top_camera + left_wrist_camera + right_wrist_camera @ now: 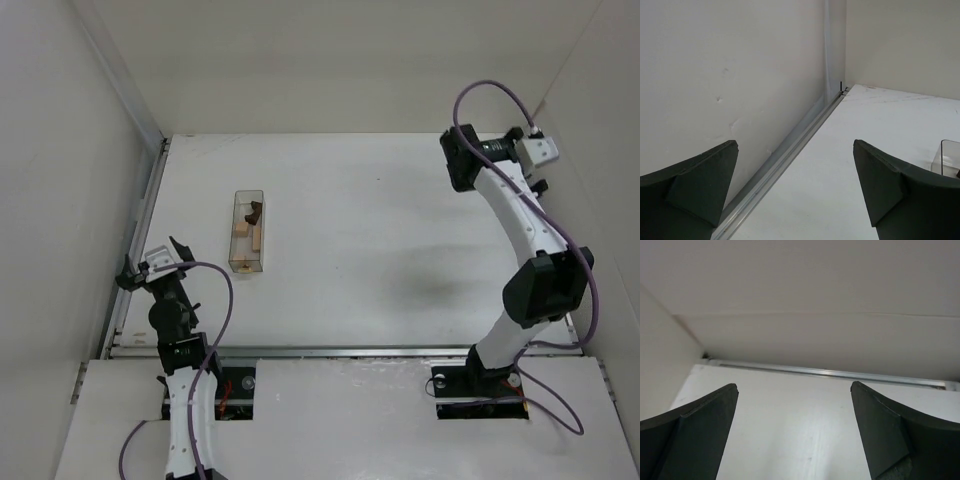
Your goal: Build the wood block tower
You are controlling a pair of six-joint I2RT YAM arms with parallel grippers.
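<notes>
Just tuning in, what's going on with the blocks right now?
Nothing is being held yet. The wooden pieces sit inside the clear box, no tower built. The left gripper hangs open just left of the box, aimed past it. The right gripper is open too, far off at the back right.

Top external: high behind the arm bases, looking down on the whole desk [400, 230], from afar.
Left wrist: low over the desk, past the left pincer [795, 143], along the side rail [789, 155] to the far corner.
Right wrist: past the right pincer [794, 385], across the desk toward a wall [805, 285].
Shared: clear box [248, 232], in top external and left wrist.
</notes>
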